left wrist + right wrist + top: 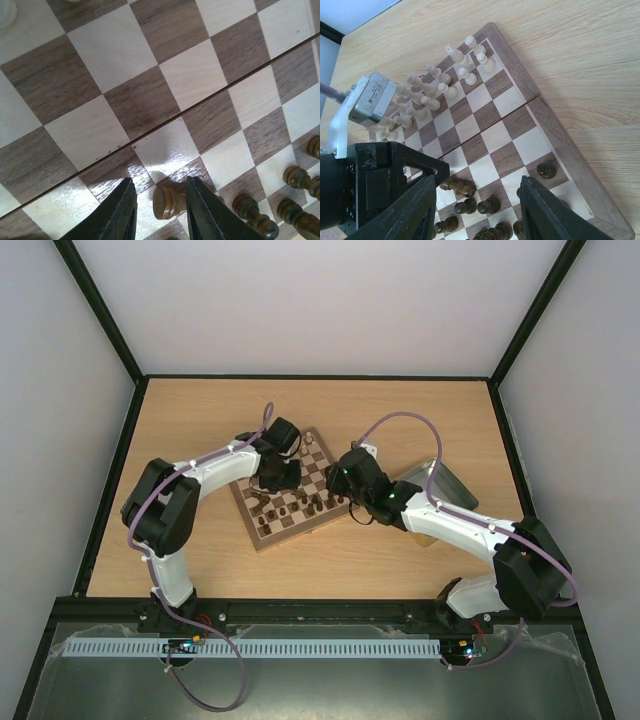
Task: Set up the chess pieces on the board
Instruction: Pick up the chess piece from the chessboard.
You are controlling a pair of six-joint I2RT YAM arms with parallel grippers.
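Pale walls (320, 300) edged by a black frame (100, 310) close in a light wood-grain counter (200, 560). The board (283, 532) lies at its middle, turned at an angle, with both arms reaching over it. A silver tray (452, 487) sits just to the board's right.

Cream pieces (442, 82) crowd the squares along the board's far side, and dark pieces (470, 197) stand in a loose cluster on the near side. The squares between the two groups are bare.

The left hand (160, 181) is low over the board, its jaws partly apart on either side of a fallen dark piece (167, 202) that lies on its side on the squares. One finger looks to touch it, while a gap shows at the other. The right hand (478, 179) hangs above the dark cluster, jaws spread wide and gripping nothing.

From above, the arms cover much of the board and part of the tray, so the tray's contents cannot be made out. The piece types are too small to tell. In the left wrist view the fallen piece is partly hidden behind the right-hand finger.
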